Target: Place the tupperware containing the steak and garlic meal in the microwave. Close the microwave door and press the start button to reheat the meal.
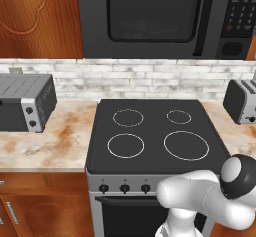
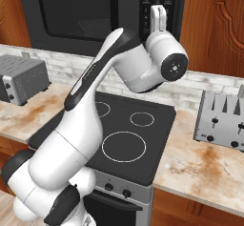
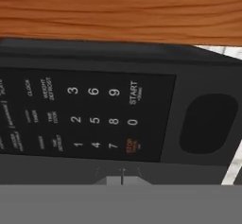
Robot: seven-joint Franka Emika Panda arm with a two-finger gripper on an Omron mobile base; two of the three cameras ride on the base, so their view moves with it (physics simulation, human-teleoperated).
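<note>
The black microwave (image 1: 220,48) hangs above the stove, and its door (image 1: 155,11) with the dark tinted window is closed. My gripper (image 2: 158,8) is raised in front of the keypad (image 2: 148,1), on the microwave's right side. In the hand view the keypad (image 3: 90,114) appears rolled sideways and close, with the START button (image 3: 133,93) right of centre. My gripper (image 3: 122,177) is shut at the bottom of that view with nothing held. The tupperware, steak and garlic are hidden; only a faint outline shows behind the window.
A black stove top (image 1: 155,131) with four burners lies below. A silver toaster oven (image 1: 25,101) stands on the left counter and a toaster (image 2: 221,120) on the right. Wooden cabinets (image 1: 37,16) flank the microwave.
</note>
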